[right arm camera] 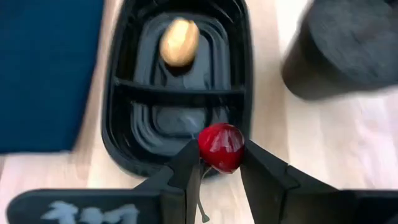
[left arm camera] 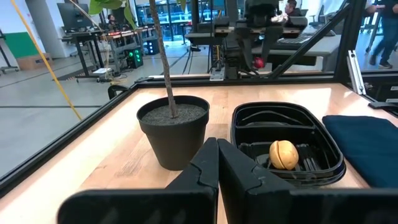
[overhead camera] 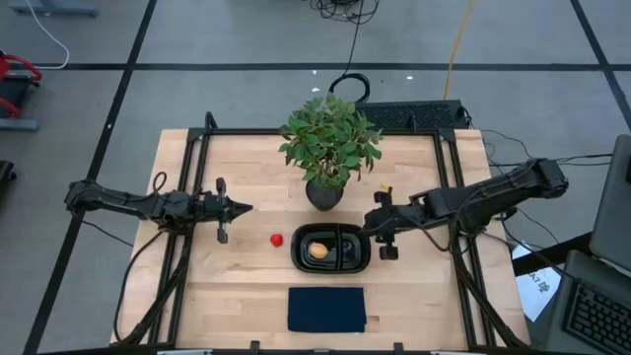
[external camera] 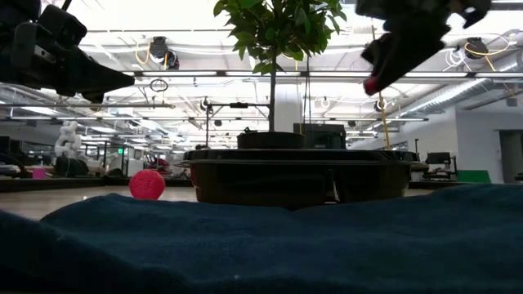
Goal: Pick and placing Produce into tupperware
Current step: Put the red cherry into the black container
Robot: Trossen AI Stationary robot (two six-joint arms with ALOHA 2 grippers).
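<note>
The black two-compartment tupperware (overhead camera: 297,248) sits on the wooden table, in front of a potted plant. A yellow-orange piece (overhead camera: 317,251) lies in its left compartment. A red strawberry-like piece (overhead camera: 277,239) rests on the table just left of it. My right gripper (overhead camera: 370,225) hovers over the tupperware's right rim (right arm camera: 111,124), shut on a dark red berry (right arm camera: 221,147). My left gripper (overhead camera: 242,208) stays shut and holds nothing at the table's left, pointing level toward the plant pot. My right gripper pinches the dark red berry by its two opposite sides (right arm camera: 208,149) between the two fingertips. The fingers slant down from the table's right side. The berry is lifted clear above the tupperware's right end, and a thin stem (right arm camera: 200,205) hangs below it.
The potted plant (overhead camera: 328,148) stands right behind the tupperware, its leaves spreading above the right gripper's height. A dark blue cloth (overhead camera: 326,309) lies flat near the front edge. Bare wood lies left of the strawberry-like piece and right of the tupperware.
</note>
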